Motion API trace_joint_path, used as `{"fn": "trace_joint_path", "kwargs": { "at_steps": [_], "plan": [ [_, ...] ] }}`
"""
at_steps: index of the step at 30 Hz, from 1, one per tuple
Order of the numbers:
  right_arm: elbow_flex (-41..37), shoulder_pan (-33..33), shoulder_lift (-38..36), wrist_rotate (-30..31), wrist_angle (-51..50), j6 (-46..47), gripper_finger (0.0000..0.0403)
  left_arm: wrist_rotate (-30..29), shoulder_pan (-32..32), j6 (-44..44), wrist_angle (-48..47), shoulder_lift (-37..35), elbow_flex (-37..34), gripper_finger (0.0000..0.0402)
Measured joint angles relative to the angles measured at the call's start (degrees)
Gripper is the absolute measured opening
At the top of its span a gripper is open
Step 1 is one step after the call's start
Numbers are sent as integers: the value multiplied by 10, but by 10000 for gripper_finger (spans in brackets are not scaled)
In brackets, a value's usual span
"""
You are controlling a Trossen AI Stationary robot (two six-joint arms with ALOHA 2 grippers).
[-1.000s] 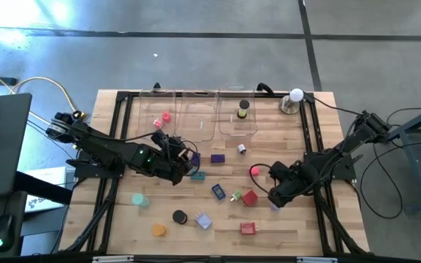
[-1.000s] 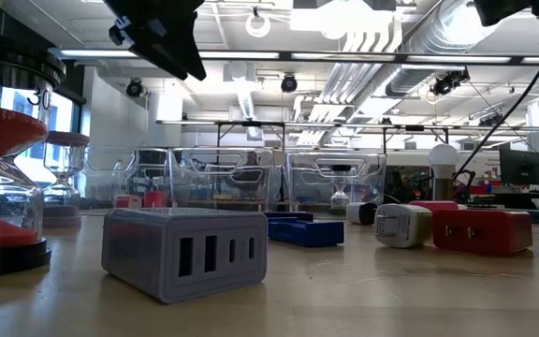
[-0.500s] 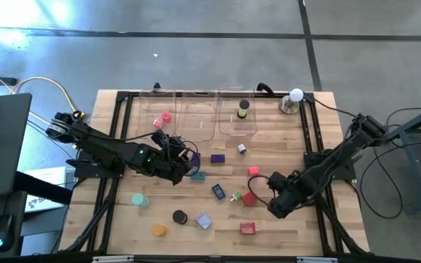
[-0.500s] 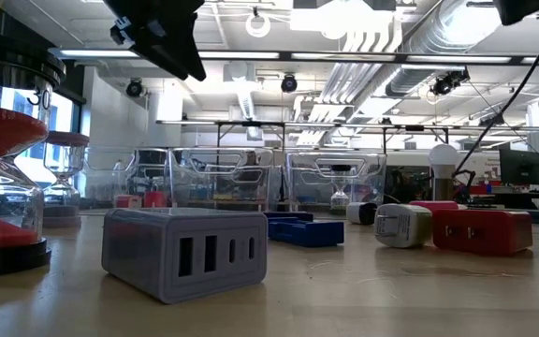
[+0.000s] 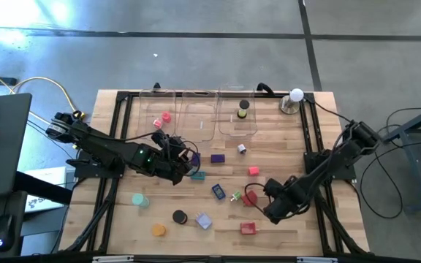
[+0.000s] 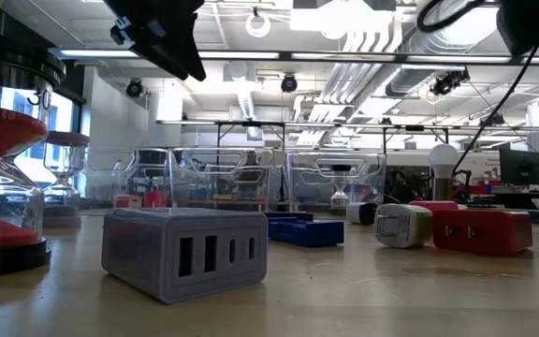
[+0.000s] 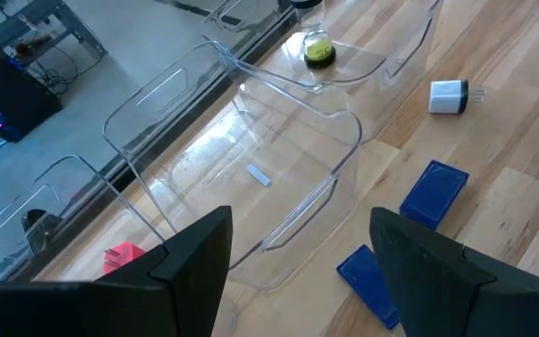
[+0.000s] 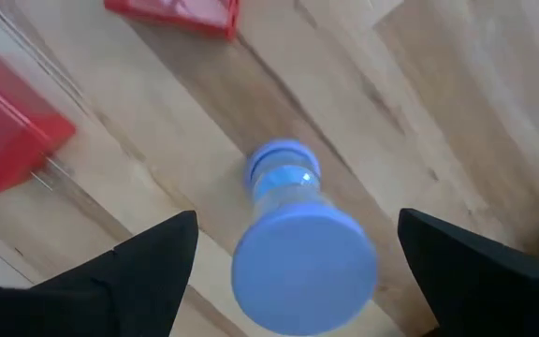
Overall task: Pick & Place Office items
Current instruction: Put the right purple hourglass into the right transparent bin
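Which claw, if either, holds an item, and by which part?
Neither. The right claw stands open above a small blue hourglass; the left claw is open and empty.

Three trays (image 5: 199, 117) stand side by side at the far edge of the table (image 5: 123, 219). A ball on a base (image 5: 295, 96) is to their right, in the far right corner. The small office items (image 5: 218, 191) lie spread before the trays. My left gripper (image 5: 188, 166) is above the table's middle, my right gripper (image 5: 258, 207) nearer the front right.
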Motion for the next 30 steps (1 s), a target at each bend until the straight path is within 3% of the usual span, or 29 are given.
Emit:
{"fn": "trace_joint_path", "kwargs": {
  "at_steps": [19,23,30],
  "plan": [
    [-47,0,13,-2,56,-12,349,3,-1,16,38,0,0,245],
    [-47,0,13,-10,44,-12,316,3,-1,16,43,0,0,245],
    [-47,0,-2,0,38,-31,218,2,-1,16,44,0,0,245]
  ]
}}
